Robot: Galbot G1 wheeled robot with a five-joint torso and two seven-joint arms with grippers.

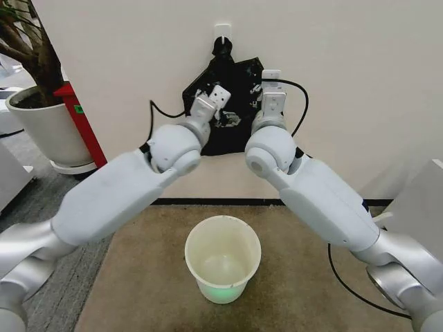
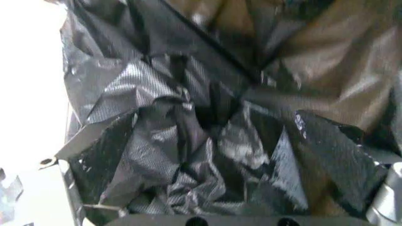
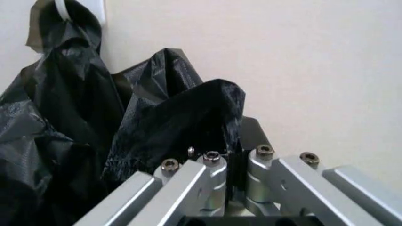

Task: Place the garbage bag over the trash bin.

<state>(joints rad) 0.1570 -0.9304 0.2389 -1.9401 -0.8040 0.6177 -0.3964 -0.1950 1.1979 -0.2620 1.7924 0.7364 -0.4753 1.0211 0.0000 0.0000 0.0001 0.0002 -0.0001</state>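
Head view: both arms reach far and up to the wall, where the bag [image 1: 232,104] hangs black and crumpled from a white hook [image 1: 222,30]. The left hand [image 1: 211,98] is at the bag's left part, the right hand [image 1: 270,88] at its right edge, so the bag stretches between them, its width running left to right. The bin [image 1: 222,257] stands open and upright on the brown mat [image 1: 138,277], near the robot and below and well short of the raised hands, well apart from the bag. A large plant pot [image 1: 48,128] sits far left.

Left wrist view: crinkled black film of the bag [image 2: 213,127] is bunched right against the left hand; I cannot tell how far its fingers are open or whether they grip.

Right wrist view: the right hand [image 3: 236,162] is closed to a narrow slot, with a fold of the bag [image 3: 182,122] pinched in it; the rest hangs toward the hook [image 3: 82,9].

My judgement: the coming move turns on spreading the bag, still on the hook; the bin lies lower and nearer than the held bag, equally within reach of both arms.
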